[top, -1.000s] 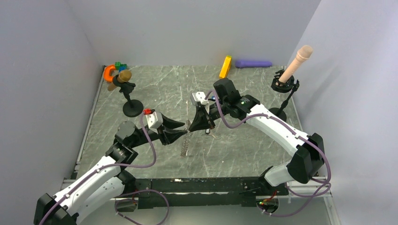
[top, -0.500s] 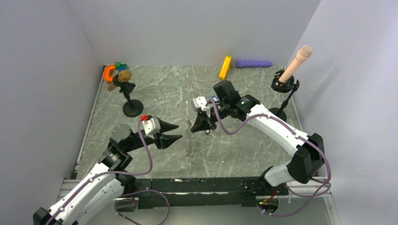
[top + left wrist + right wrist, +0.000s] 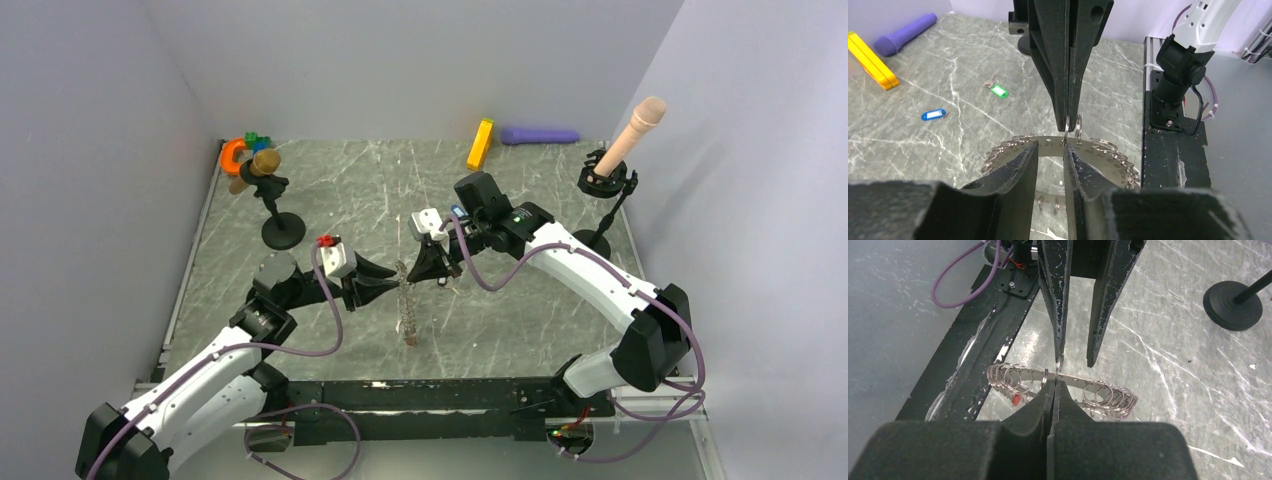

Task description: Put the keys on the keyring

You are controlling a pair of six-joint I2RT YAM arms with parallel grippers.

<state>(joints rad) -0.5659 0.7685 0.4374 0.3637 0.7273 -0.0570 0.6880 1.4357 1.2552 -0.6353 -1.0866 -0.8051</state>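
Right gripper (image 3: 1054,383) jaws clamped on keyring (image 3: 1078,382) at mid-table; left gripper (image 3: 1051,148) jaws slightly apart, straddling the keyring's metal band.

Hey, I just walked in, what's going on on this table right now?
The right gripper is shut on the keyring, a grey metal band strung with small split rings, and holds it up. The left gripper, jaws open, has its fingertips right at the band beside that grip. A small blue key tag and a small green key tag lie on the grey marbled table, not yet on the ring.
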